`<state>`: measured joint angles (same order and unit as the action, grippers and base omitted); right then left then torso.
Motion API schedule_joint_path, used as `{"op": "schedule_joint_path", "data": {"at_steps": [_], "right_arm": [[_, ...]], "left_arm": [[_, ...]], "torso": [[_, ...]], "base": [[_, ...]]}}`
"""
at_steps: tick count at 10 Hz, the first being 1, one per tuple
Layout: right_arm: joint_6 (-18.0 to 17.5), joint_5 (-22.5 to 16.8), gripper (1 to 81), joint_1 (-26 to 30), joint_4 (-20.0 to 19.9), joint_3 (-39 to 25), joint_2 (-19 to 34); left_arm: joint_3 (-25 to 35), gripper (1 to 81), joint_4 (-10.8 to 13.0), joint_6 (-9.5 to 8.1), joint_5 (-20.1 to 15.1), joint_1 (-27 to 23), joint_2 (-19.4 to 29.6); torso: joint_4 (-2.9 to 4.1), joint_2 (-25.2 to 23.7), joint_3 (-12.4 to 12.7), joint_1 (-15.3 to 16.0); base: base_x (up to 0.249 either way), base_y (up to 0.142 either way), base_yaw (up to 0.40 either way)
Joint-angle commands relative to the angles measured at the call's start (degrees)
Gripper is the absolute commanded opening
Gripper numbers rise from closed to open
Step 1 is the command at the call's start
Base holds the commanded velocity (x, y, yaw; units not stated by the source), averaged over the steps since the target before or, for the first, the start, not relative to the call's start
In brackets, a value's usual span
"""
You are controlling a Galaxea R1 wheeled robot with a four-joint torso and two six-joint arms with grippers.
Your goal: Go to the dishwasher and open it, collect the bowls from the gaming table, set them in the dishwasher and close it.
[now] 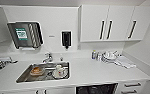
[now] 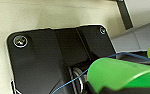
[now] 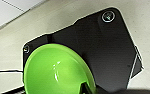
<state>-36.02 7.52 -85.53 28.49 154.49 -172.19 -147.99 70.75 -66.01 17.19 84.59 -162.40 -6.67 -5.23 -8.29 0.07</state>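
The bright green bowl shows its glossy inside in the right wrist view, and my right gripper is shut on its rim. A green rounded shape, a different bowl seen from outside, also appears in the left wrist view with a thin blue cable behind it. I cannot tell whether the left gripper touches it. In the head view the dishwasher stands open, its dark interior showing under the white counter at the picture's lower edge. The gaming table is out of view.
The white counter holds a steel sink with an orange dish and white crockery. Stacked plates and a cloth lie at the right. White wall cupboards hang above, drawers beside the dishwasher.
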Motion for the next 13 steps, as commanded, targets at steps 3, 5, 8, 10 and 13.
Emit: {"op": "schedule_joint_path", "data": {"at_steps": [3,5,8,10,13], "right_arm": [[0.25,-2.16,1.0,2.42,0.25,-0.34,0.24],[0.34,-2.07,1.0,2.16,0.51,-0.34,0.33],[0.25,-1.98,1.0,2.33,0.78,-0.61,0.42],[0.34,-1.98,1.0,2.42,0.78,-0.69,0.51],[0.34,-1.98,1.0,2.51,0.78,-0.78,0.51]], "left_arm": [[0.25,1.0,0.26,0.09,-1.02,-2.36,0.84],[0.25,1.0,0.18,0.09,-1.02,-2.36,0.94],[0.25,1.0,0.26,-0.17,5.92,-2.36,3.57],[0.51,1.0,0.17,-1.84,10.32,-2.45,6.38],[0.86,1.0,1.05,-5.26,19.17,-3.59,9.28]], "torso": [[0.0,0.0,0.0,0.0],[0.0,-0.02,0.0,-0.02],[0.0,-0.02,-5.97,-0.07],[0.0,-0.02,-9.08,-0.07],[0.0,0.02,-7.8,-0.02]], "base": [[0.0,0.0,0.0],[0.0,0.0,0.0],[0.0,0.0,0.0],[0.0,0.0,0.0],[0.0,0.0,0.0]]}}
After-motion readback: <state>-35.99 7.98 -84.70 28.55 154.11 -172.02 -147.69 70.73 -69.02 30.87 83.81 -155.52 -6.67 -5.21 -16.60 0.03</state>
